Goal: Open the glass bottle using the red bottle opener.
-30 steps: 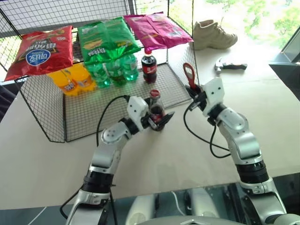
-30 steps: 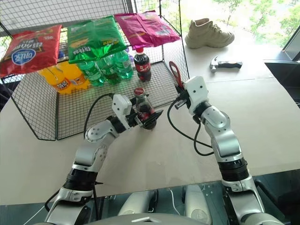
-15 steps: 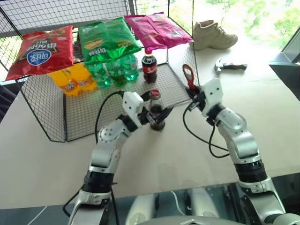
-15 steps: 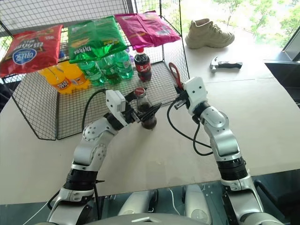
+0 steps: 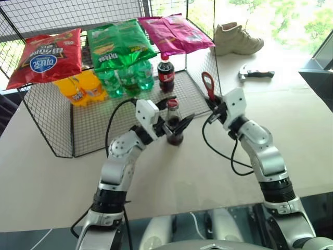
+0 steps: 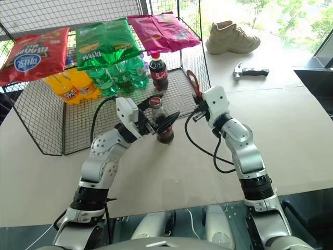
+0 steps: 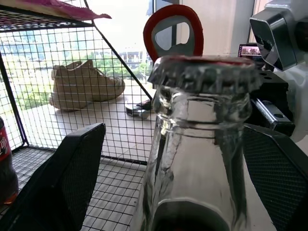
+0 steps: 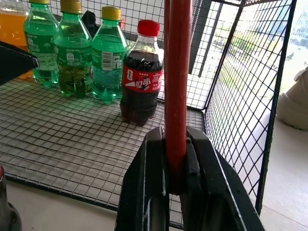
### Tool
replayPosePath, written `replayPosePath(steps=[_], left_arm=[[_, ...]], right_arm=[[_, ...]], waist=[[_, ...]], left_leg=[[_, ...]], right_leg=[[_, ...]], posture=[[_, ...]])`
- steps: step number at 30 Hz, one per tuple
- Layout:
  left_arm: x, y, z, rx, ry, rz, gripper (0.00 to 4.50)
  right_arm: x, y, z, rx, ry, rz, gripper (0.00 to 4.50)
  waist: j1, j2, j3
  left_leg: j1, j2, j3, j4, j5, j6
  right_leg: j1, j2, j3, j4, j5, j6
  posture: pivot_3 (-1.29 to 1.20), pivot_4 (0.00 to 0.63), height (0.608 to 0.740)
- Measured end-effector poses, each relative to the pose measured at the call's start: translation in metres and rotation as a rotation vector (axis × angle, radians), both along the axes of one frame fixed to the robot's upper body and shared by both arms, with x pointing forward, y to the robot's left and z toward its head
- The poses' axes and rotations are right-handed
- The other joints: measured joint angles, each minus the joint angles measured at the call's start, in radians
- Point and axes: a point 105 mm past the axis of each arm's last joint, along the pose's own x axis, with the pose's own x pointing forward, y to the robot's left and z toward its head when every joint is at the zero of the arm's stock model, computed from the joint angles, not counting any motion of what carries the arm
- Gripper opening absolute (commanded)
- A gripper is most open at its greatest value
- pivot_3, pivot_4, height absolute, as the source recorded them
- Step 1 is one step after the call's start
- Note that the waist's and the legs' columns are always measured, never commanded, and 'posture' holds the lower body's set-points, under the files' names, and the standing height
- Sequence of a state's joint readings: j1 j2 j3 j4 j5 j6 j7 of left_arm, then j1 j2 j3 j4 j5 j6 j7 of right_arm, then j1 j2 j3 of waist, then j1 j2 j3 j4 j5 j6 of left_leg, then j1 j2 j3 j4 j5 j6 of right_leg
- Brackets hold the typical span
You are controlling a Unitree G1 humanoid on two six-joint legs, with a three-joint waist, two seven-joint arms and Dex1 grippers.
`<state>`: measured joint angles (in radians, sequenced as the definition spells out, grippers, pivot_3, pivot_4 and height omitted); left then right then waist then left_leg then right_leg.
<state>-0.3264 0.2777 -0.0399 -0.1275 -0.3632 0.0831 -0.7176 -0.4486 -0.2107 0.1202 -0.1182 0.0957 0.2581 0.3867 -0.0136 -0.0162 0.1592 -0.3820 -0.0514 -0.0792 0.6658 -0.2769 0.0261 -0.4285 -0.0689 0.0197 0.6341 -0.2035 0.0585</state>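
On the left, a wire rack (image 5: 62,125) carries a red chip bag (image 5: 44,56) and a green one (image 5: 118,44) on top, with orange bottles (image 5: 78,89) and green bottles (image 5: 125,78) below them. Left gripper (image 5: 173,120) next: fingers (image 7: 67,178) spread wide, one on each side of the glass bottle (image 5: 173,122), and clear air shows between the near pad and the glass, so it brackets the neck without pinching it. The bottle stands upright on the table (image 5: 171,172), just in front of the rack's edge, its crimped cap (image 7: 204,72) on. Behind it in the rack, a plastic cola bottle (image 5: 165,72) under a pink bag (image 5: 174,32). Over to the right gripper (image 5: 215,108): fingers clamped tight on the slim handle of the red opener (image 5: 209,84), ring head up, close beside the bottle but apart from it. Far right on the pale tabletop, a beige shoe (image 5: 237,37) and a hammer (image 5: 255,73), bright greenery beyond the windows.
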Motion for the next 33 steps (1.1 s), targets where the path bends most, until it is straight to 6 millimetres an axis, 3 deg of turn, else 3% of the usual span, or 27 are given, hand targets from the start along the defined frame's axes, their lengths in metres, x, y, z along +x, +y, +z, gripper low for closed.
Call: replayPosePath(steps=[30, 31, 33], left_arm=[[-0.0085, 0.0022, -0.0037, -0.025, 0.010, -0.004, 4.47], [-0.0086, 0.0023, -0.0039, -0.025, 0.012, -0.004, 3.98], [-0.0088, 0.0024, -0.0042, -0.028, 0.014, -0.005, 3.40]], right_arm=[[0.0006, 0.0042, 0.0023, -0.009, -0.003, 0.029, 0.00], [0.0006, 0.0042, 0.0023, -0.009, -0.003, 0.029, 0.00], [0.0006, 0.0043, 0.0023, -0.009, -0.003, 0.029, 0.00]], waist=[[0.000, 0.000, 0.000], [0.000, 0.000, 0.000], [0.000, 0.000, 0.000]], left_leg=[[0.000, 0.000, 0.000, 0.000, 0.000, 0.000], [0.000, 0.000, 0.000, 0.000, 0.000, 0.000], [0.000, 0.000, 0.000, 0.000, 0.000, 0.000]], right_leg=[[0.000, 0.000, 0.000, 0.000, 0.000, 0.000], [0.000, 0.000, 0.000, 0.000, 0.000, 0.000], [0.000, 0.000, 0.000, 0.000, 0.000, 0.000]], posture=[[0.00, 0.150, 0.740], [0.00, 0.150, 0.740], [0.00, 0.150, 0.740]])
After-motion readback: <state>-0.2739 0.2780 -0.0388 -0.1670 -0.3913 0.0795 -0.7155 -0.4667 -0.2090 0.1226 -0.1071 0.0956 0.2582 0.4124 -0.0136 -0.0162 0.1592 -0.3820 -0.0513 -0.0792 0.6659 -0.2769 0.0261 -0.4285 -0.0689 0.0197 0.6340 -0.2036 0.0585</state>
